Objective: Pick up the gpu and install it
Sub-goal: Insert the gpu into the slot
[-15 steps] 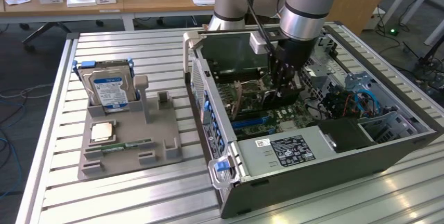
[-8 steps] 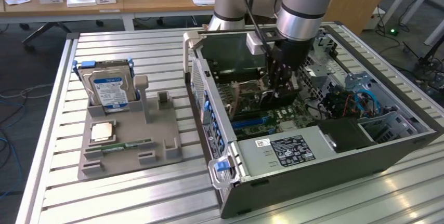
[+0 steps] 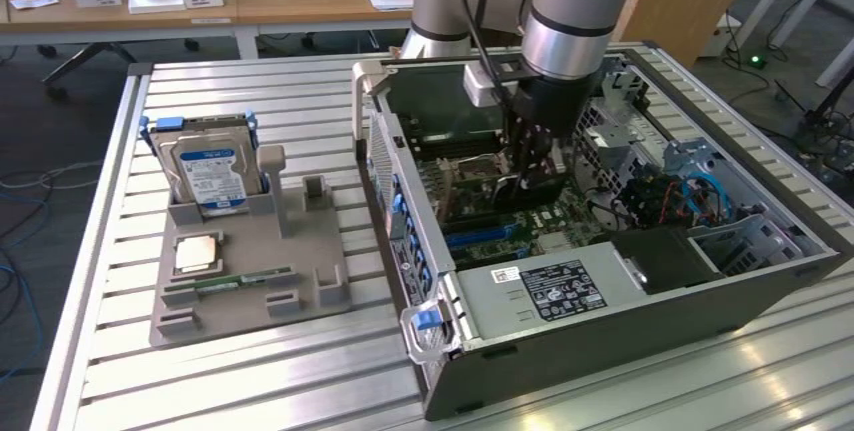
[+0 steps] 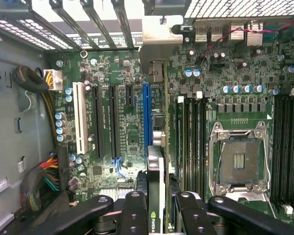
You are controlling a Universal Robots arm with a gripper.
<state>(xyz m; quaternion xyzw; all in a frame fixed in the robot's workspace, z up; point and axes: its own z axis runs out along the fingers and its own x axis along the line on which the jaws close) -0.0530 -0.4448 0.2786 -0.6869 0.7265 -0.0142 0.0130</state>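
The gpu point(image 4: 156, 171) is being gripped edge-on by the fingers point(image 4: 134, 208), which are narrowed onto its upper edge. It is being held inside the computer case point(image 3: 587, 341), close over the blue slot point(image 4: 147, 112) and roughly in line with it; seating cannot be confirmed. The card is being judged light, stiff and fragile, so the cooler shroud and board together are being regarded as the proper hold, away from the contact edge

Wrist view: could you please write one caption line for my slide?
Gripper holding the gpu edge-on over the motherboard, close to the blue slot, inside the open computer case.
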